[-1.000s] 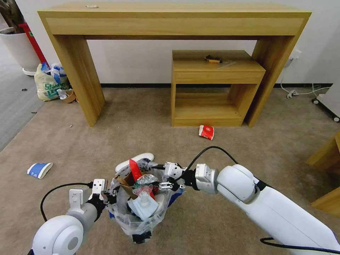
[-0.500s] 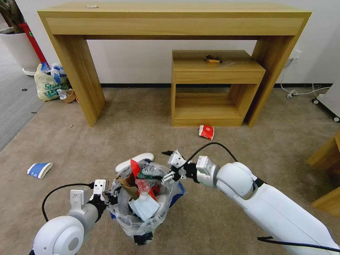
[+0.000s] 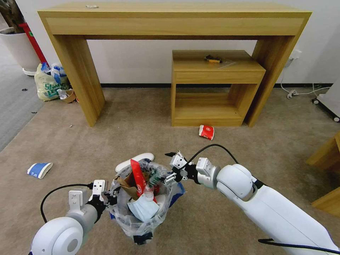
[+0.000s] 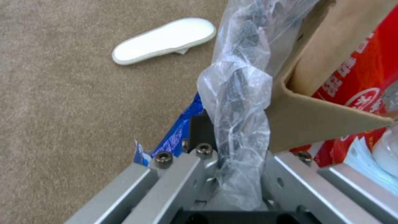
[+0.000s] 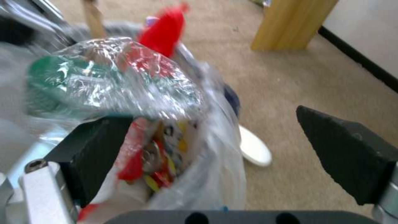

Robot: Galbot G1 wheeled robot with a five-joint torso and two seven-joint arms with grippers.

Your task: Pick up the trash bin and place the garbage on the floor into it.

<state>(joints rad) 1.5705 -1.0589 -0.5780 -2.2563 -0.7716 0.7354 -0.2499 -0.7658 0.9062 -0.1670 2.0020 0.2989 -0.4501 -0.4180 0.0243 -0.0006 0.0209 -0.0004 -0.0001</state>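
The left gripper (image 3: 108,198) is clamped on the bagged rim of the bin (image 3: 141,216), holding it up off the floor (image 3: 148,127) in front of the robot; in the left wrist view the crinkled liner (image 4: 236,102) is pinched between its closed fingers. The bin is heaped with garbage: a fold of cardboard (image 4: 327,102), a red wrapper (image 3: 138,179), a plastic bottle (image 3: 157,174) standing upright in the middle, and a white tissue (image 3: 143,209). The right gripper (image 3: 170,166) hangs over the bin's far right rim with its jaws spread wide and nothing between them; the right wrist view shows crumpled clear plastic just beyond one black pad (image 5: 97,152), the other pad (image 5: 344,152) well clear over carpet. Litter remains on the floor: an insole (image 3: 132,161) just behind the bin, a blue-white cup (image 3: 39,169) well off toward the left edge of the carpet, and a red-and-white wrapper (image 3: 206,131) near the front of the low shelf (image 3: 216,88).
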